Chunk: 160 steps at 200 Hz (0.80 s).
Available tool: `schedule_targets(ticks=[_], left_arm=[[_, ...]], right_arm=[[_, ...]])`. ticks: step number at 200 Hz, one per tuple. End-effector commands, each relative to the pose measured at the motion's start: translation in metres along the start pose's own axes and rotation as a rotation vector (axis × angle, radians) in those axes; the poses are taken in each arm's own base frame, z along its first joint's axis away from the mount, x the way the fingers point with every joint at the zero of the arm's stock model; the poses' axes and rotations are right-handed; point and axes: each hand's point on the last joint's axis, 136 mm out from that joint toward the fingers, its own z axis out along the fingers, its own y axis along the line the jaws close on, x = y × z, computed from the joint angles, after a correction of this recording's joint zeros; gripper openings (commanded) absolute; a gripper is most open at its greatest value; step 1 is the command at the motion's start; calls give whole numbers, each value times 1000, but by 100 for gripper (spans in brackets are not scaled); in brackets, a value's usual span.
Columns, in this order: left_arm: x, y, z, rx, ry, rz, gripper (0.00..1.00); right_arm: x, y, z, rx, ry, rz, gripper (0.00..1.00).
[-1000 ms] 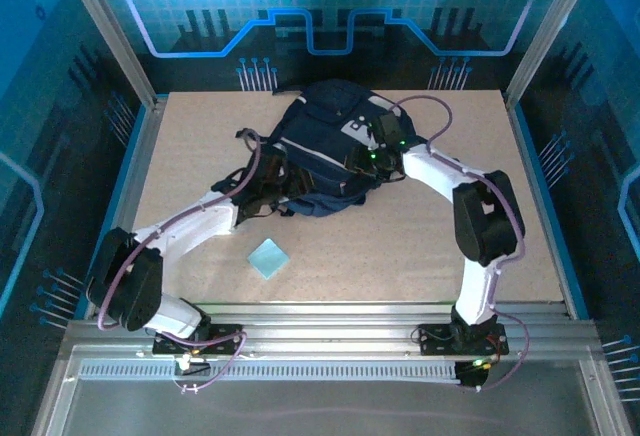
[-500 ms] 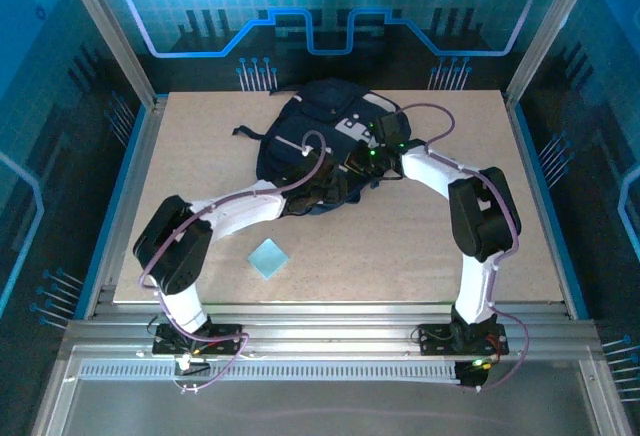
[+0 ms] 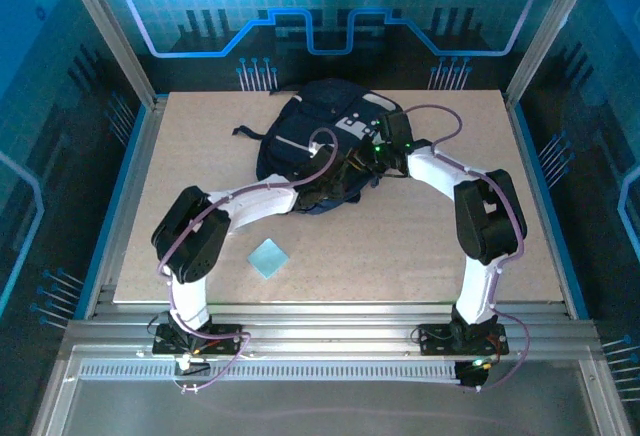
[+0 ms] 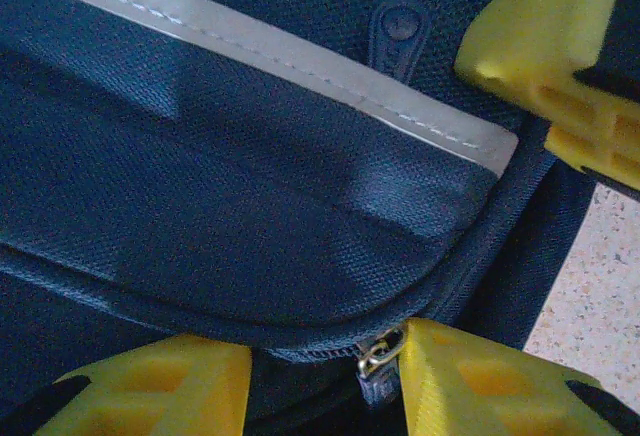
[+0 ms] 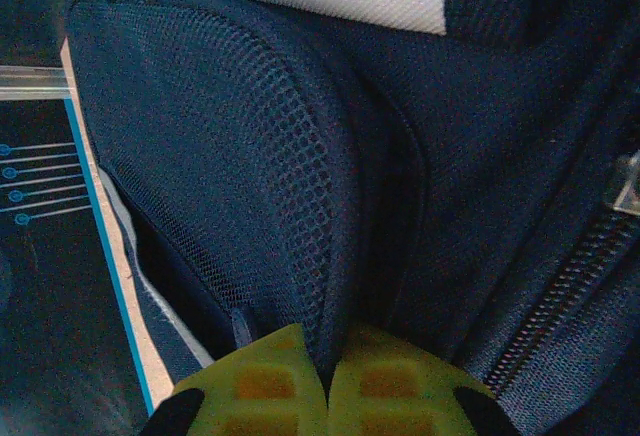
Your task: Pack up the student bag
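The bag (image 3: 310, 136) lies at the far middle of our surface (image 3: 420, 246). Our right gripper (image 5: 330, 376) pinches a fold of it. Our left gripper (image 4: 325, 361) stands spread, with the zip pull (image 4: 375, 354) between its fingers, close against one.

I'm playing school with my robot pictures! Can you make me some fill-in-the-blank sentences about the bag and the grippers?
The right gripper is pinched ___ on a fold of the student bag.
The zipper pull sits between the ___ fingers of the left gripper.
The small blue square lies on the ___, apart from the bag.
Missing words: shut, yellow, table.
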Motion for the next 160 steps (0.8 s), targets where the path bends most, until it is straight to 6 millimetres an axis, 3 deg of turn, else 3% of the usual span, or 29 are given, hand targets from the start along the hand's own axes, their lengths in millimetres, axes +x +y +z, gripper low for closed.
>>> schedule_targets(ticks=[1, 12, 43, 69, 85, 126, 160], left_arm=[[-1, -2, 12, -23, 8, 4, 41], [4, -1, 17, -33, 37, 2, 43], [10, -4, 14, -40, 81, -18, 60], [2, -15, -1, -2, 52, -32, 60], [-1, -13, 0, -21, 27, -24, 55], [3, 8, 24, -122, 48, -5, 27], [-3, 4, 5, -60, 50, -30, 10]], right_arm=[[-8, 58, -26, -199, -23, -46, 0], [-11, 62, -28, -215, -27, -38, 0], [-14, 68, -30, -216, -35, -47, 0], [-13, 60, -26, -210, -28, -20, 0], [-12, 58, -25, -219, -28, -5, 0], [-9, 63, -29, -255, -15, 1, 0], [-19, 52, -34, -212, -49, -25, 0]])
